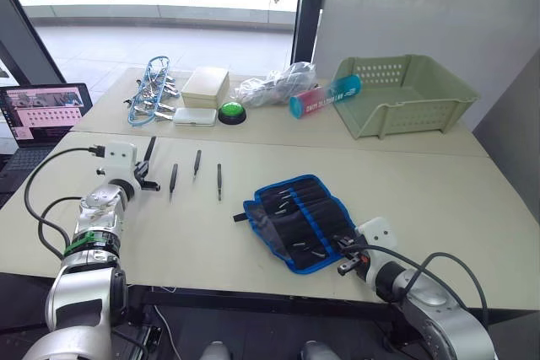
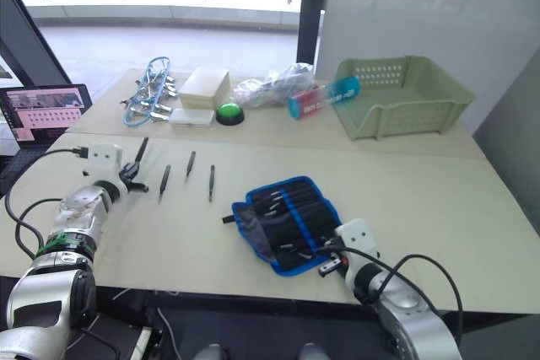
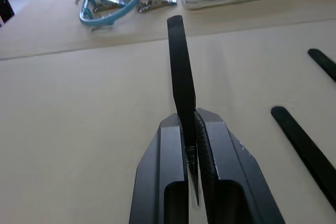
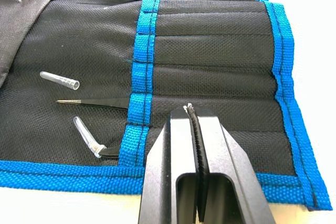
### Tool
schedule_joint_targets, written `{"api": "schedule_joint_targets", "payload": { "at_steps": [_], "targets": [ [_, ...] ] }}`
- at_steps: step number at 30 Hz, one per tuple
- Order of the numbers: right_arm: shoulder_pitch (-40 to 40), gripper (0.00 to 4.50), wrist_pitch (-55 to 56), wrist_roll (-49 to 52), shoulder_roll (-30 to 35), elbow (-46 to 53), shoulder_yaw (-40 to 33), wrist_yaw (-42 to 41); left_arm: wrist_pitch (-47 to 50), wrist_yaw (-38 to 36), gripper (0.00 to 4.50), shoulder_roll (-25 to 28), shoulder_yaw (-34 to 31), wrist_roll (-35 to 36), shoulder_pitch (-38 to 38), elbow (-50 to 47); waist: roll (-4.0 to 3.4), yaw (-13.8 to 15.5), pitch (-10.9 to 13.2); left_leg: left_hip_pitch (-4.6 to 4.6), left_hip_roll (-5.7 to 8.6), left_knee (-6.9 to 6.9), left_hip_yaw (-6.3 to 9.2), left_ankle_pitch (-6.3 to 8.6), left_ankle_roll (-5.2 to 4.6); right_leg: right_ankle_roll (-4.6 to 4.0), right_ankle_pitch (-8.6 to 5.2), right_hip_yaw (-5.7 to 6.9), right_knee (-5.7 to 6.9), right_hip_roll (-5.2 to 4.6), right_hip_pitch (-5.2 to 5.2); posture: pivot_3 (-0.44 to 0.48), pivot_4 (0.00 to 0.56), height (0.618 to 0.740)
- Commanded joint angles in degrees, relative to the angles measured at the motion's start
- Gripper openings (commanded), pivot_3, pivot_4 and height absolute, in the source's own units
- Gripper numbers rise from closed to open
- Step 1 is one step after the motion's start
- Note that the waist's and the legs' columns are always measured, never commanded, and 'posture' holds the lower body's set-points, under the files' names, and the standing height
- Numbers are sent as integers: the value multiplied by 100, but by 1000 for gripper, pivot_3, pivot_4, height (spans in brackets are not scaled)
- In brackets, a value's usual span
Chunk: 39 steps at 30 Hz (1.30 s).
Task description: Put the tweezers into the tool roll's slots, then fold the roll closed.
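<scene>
My left gripper (image 3: 191, 129) is clamped on one tweezer (image 3: 180, 66), gripped near its pointed end, the blunt end sticking out ahead. It looks light, stiff and slick, so I judge a firm mid-body pinch safest. Three more tweezers (image 1: 196, 163) lie just beside it on the table (image 1: 422, 174). My right gripper (image 4: 193, 129), closed and empty, hovers over the open roll (image 1: 299, 218), whose soft slots (image 4: 210, 77) already hold some.
</scene>
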<state>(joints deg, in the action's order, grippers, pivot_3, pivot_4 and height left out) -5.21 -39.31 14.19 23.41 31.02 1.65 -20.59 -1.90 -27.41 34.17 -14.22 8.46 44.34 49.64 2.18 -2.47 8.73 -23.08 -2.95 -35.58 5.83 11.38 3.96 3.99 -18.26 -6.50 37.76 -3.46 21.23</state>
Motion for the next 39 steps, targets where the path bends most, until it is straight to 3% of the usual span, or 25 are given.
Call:
{"api": "schedule_joint_targets", "payload": {
  "at_steps": [1,5,8,16,23,39],
  "targets": [
    [-17,0,-109,-67,37,-145,129,-12,869,-1179,12,76,256,693,-408,-2079,-2,-7,0,0,0,2,-1,0,1,0,0,-1,-2,0,0,0,150,740],
    [42,0,-99,-87,35,-221,195,-26,2828,-2185,12,353,684,1650,-1086,-4061,-10,-57,3,23,-1,24,-6,-2,3,-1,-1,-10,3,1,-5,0,150,740],
    [77,0,-100,-93,36,-278,237,-37,3884,-2466,12,507,975,2052,-1174,-4906,-8,-91,6,23,-3,28,-5,-3,2,-2,-2,-10,-1,4,-4,0,150,740],
    [206,0,-65,-124,12,-441,347,-65,5752,-2826,12,917,2759,1845,-548,-6105,-6,-150,8,23,-3,29,-4,-3,2,-2,-3,-13,-11,7,-6,0,150,740],
    [199,0,6,-154,-50,-474,391,-1,5790,-3013,12,1068,3709,1255,-22,-5919,-5,-163,9,32,-3,37,-6,-4,2,-4,-4,-30,-12,15,-2,0,150,740],
    [31,0,-6,-212,-180,-333,375,103,5408,-3058,12,408,4574,304,509,-5398,-9,-64,13,15,-2,37,-6,-4,2,-2,-5,-30,-24,14,1,0,150,740]
  ]
}}
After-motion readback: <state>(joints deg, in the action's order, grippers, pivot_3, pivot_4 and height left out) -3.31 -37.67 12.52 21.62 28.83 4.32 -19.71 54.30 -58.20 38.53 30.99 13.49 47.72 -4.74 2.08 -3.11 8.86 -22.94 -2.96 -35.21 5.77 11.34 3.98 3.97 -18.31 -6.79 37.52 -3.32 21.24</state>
